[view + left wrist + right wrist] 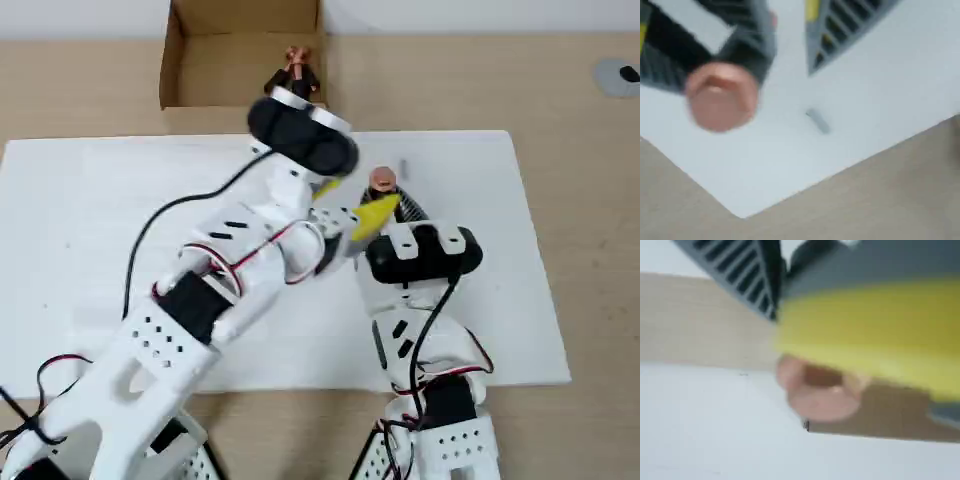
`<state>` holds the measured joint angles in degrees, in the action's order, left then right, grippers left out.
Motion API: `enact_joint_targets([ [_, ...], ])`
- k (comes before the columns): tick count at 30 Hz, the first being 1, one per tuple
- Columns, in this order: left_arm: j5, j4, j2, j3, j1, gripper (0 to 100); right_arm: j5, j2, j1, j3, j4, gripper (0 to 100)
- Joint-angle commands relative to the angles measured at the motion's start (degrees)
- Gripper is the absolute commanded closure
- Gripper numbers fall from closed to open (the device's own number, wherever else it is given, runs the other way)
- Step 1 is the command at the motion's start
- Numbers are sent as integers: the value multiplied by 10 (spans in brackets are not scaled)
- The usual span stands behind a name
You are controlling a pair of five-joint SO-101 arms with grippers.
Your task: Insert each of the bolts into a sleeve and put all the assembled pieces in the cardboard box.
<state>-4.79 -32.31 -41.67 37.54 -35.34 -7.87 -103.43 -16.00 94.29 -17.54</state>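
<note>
A copper bolt [382, 182] stands upright over the white mat [100, 250], right of centre. My right gripper [396, 203] comes up to it from the near side and looks shut on it; the right wrist view has the bolt [819, 390] close under a yellow finger [875, 335]. My left gripper [372, 215] sits just left of the bolt with its yellow tip against it, jaws apart. In the left wrist view the bolt [720, 102] is near a ribbed finger [840, 30]. A small grey scrap [403, 167] [817, 121] lies on the mat just beyond.
The cardboard box [200, 70] stands open at the back, just off the mat, with assembled pieces [297, 72] near its right wall. The left arm's black motor [300, 140] rises in front of the box. Bare wooden table [590, 200] surrounds the mat.
</note>
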Motion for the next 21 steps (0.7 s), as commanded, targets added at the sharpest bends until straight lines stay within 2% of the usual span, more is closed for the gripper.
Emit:
enact_joint_targets([
  [1,4,-3,-22,-38,18,760,4,-65,-8,-21,2,989],
  [8,14,-2,-68,-39,35,764,4,-64,-7,-13,3,989],
  [14,32,-18,-160,-60,81,765,57,-63,-6,14,47,989],
  [16,30,-67,-192,-65,102,765,74,-63,-7,13,66,989],
  [21,29,-250,-275,-66,113,770,98,-63,-8,8,116,989],
])
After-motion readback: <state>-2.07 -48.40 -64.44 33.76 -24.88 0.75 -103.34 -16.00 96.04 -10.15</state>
